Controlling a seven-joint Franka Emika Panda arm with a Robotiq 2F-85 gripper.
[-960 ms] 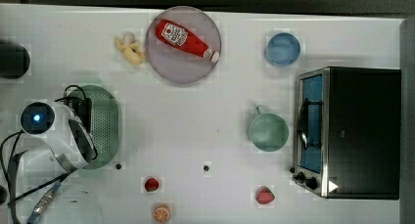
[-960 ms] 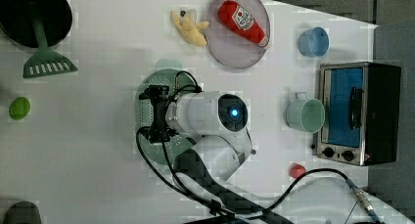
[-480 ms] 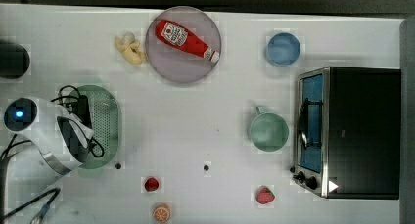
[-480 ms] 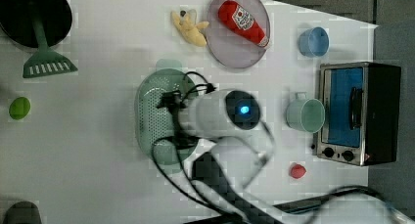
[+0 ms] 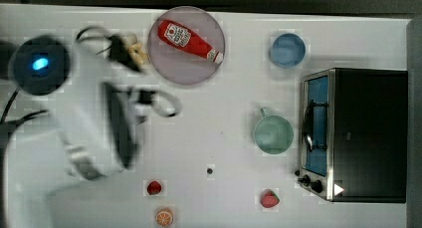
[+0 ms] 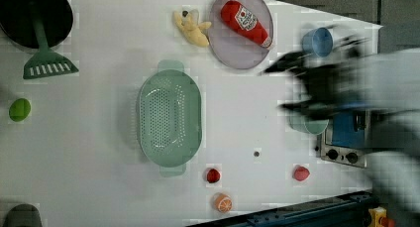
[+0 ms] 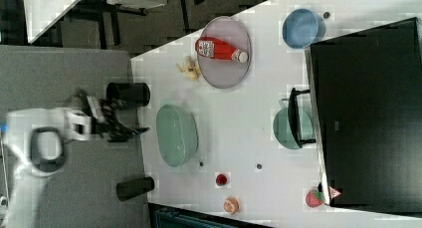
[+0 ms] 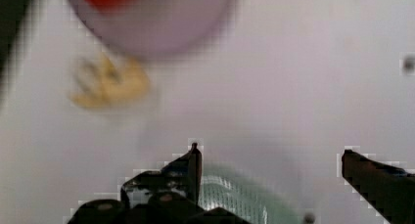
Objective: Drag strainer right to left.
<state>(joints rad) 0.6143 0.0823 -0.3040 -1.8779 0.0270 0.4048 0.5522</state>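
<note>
The strainer [image 6: 170,119] is a pale mint-green oval colander with a holed base, lying flat on the white table. It also lies near the table's edge in the right view [image 7: 176,135]. In the wrist view its rim [image 8: 235,199] shows below and between my fingers. My gripper [image 8: 271,160] is open, with nothing between its two black fingertips [image 8: 194,158], and it is off the strainer. In the right view the gripper [image 7: 133,131] hangs to the right view's left of the strainer, apart from it. The arm [image 5: 94,123] is motion-blurred in the top view and covers the strainer there.
A greyish-purple plate [image 6: 225,48] holds a ketchup bottle [image 6: 246,23], with a banana toy [image 6: 192,28] beside it. A blue bowl [image 5: 287,50], a mint mug [image 5: 272,133] and a toaster oven [image 5: 356,133] stand at the top view's right. Small fruits [image 6: 213,175] lie near the strainer.
The arm has pulled up and away from the strainer, which now lies uncovered in the left view. The strainer itself has not shifted. The fingers stay open.
</note>
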